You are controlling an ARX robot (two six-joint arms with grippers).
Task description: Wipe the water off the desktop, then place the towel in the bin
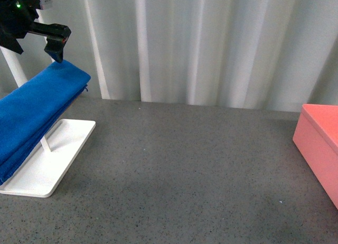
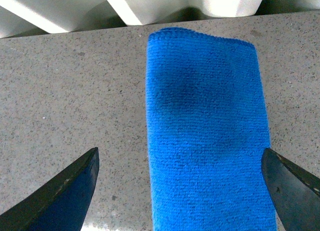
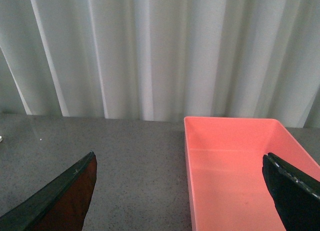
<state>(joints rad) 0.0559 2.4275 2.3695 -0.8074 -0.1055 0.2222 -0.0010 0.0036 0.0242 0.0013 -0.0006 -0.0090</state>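
Blue towel [image 2: 205, 131] lies below left fingers [image 2: 65, 191], spanning gap between them; fingers spread wide, empty.

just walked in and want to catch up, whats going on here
The left gripper hangs open just above the far end of the blue towel, which lies draped over a rack on the white tray; it has not been grasped yet. The right gripper is open too, near the empty pink bin. I can't make out any water on the desktop, so wiping hasn't started.
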